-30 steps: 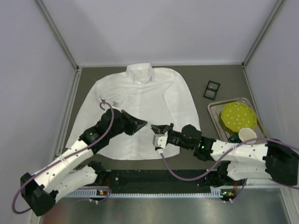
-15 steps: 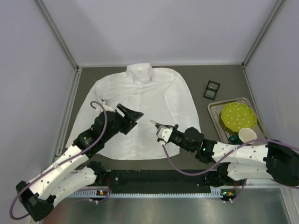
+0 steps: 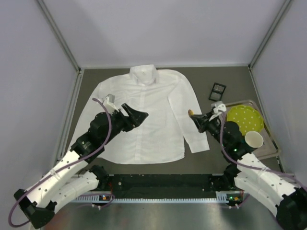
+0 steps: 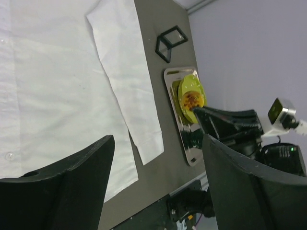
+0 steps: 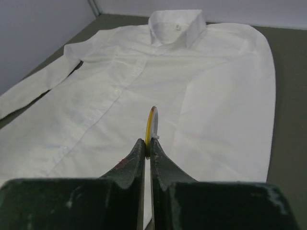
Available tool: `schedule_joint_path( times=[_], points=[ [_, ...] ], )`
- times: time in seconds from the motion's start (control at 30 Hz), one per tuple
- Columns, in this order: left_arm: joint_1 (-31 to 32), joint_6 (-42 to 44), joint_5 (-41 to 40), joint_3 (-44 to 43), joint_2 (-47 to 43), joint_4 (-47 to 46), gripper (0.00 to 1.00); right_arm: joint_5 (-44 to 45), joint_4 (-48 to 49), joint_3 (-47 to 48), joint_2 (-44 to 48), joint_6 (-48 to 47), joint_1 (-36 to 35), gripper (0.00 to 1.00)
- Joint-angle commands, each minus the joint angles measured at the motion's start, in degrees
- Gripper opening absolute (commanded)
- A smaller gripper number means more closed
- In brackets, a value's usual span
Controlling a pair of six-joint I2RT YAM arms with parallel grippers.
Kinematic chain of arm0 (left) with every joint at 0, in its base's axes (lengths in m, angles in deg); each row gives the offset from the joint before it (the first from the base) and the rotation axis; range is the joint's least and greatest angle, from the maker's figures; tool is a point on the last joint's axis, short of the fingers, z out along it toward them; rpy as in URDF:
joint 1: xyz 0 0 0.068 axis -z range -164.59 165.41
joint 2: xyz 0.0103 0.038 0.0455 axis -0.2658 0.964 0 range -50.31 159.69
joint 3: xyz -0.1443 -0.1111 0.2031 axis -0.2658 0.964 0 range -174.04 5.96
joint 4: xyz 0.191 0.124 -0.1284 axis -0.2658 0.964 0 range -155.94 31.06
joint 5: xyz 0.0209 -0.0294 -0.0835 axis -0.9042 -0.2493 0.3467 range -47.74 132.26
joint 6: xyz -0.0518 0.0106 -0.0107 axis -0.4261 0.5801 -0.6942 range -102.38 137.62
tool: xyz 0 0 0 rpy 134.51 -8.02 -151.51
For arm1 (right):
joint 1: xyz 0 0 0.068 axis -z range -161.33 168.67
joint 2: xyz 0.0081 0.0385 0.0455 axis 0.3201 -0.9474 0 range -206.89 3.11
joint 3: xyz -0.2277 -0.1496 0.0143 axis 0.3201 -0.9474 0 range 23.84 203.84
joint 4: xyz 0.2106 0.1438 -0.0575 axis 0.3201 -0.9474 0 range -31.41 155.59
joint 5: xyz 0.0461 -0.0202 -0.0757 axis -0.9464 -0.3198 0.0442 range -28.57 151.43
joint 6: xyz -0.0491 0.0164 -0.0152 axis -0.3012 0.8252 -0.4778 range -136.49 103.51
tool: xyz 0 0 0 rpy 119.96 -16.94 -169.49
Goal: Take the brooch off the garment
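Counter [image 3: 206,79]: dark, matte, flat, with bare strips along the far edge and beside both sleeves.
Shirt [image 3: 144,110]: white woven cloth, long-sleeved and collared, spread flat across the middle.
Brooch [image 5: 151,123]: thin disc with a yellow-gold rim, seen edge-on. It sits pinched at the tips of the right gripper [image 5: 148,146], whose fingers are closed on it, clear of the cloth above the sleeve nearest the tray.
Left gripper [image 4: 158,139]: black fingers spread wide, holding nothing, over the shirt front.
Box [image 3: 217,91]: small black square frame, just beyond the tray.
Tray [image 3: 238,102]: metal with rounded corners, at the right edge, carrying a dotted yellow-green plate [image 3: 245,120] and a pale cup [image 3: 254,139].
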Motion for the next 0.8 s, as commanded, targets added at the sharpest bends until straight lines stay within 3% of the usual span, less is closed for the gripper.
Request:
schedule_joint_path(
  times=[0.0,0.17,0.27,0.5,0.63,0.77],
  points=[
    [0.1,6.1,9.6,-3.7,3.9,-5.6,0.79,-13.0,-8.8,0.3,7.4,19.0,12.5,0.0],
    [0.1,9.0,14.6,-7.9,7.9,-4.7,0.79,-17.2,-22.2,3.1,15.3,21.2,19.4,0.0],
    [0.1,10.5,15.2,-9.2,9.3,-4.2,0.8,-16.9,-24.5,5.6,15.8,21.9,20.8,0.0],
    [0.1,12.4,18.2,-12.8,11.3,-2.1,0.8,-22.5,-19.3,10.0,4.6,26.0,30.3,0.0],
    [0.1,13.1,19.2,-14.0,11.8,-1.4,0.8,-29.6,-14.7,14.1,-6.7,28.5,41.9,0.0],
    [0.1,13.4,21.4,-15.6,13.6,-1.6,0.8,-34.6,-13.6,18.8,-18.7,26.8,46.5,0.0]
  ],
)
